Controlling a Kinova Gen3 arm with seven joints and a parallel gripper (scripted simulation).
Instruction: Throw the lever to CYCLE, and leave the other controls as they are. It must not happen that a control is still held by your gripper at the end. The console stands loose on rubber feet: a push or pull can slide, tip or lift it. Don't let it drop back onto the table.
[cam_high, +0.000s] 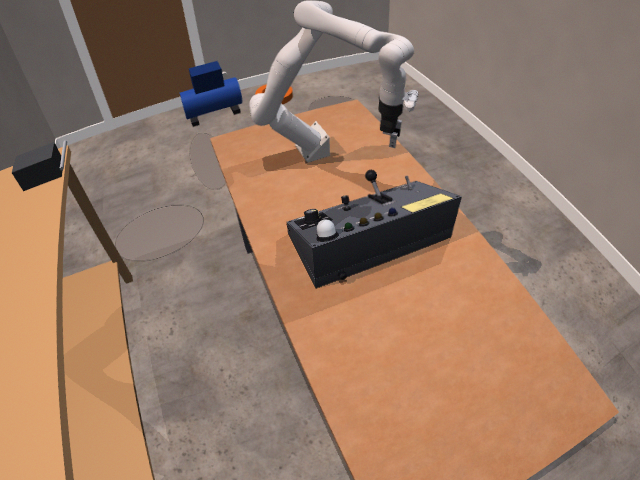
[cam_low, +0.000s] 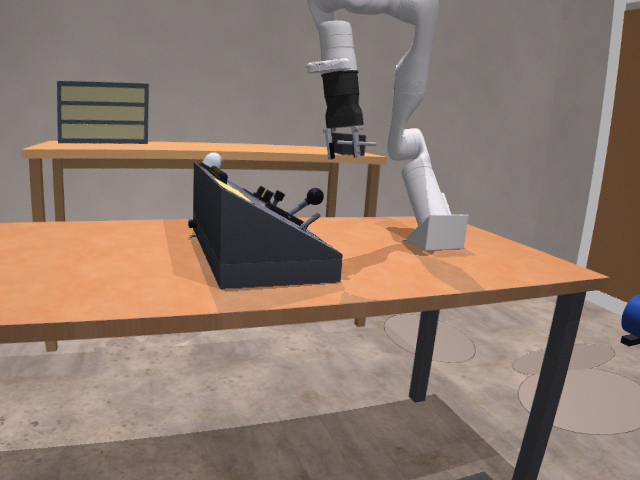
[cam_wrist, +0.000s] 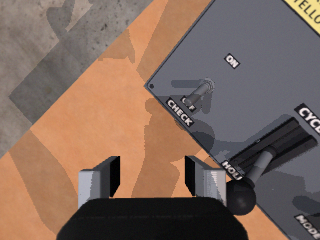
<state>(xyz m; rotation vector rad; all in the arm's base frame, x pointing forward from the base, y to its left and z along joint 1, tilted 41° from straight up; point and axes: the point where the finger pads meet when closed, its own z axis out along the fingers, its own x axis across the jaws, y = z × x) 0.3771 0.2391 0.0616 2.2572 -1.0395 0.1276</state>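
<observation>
Wrist view gives us the relation that matters, so we start from the biggest thing and work down. We see the bench (cam_wrist: 90, 130) directly beneath the end effector (cam_wrist: 152, 176), whose two fingers are spread wide with nothing but bare orange surface between them. The console (cam_wrist: 260, 60) lies ahead and to the right of the end effector, its near corner just beyond the fingertips. In the exterior view we see the end effector (cam_low: 342, 146) hanging well above the sloped panel of the console (cam_low: 258, 248), on the arm-base side of it, and touching nothing.

The lever (cam_wrist: 257, 167) sits to the right of the end effector, its black ball (cam_wrist: 241, 196) just beside the right finger and lower. Its shaft runs along a dark slot that leads diagonally away, forward and right, from a partly hidden label near the ball towards the letters CYC at the far end. We judge the lever rests at the near end, so the throw goes away from the end effector along that slot. The small toggle (cam_wrist: 200, 91) by CHECK stands ahead, to be left alone.
</observation>
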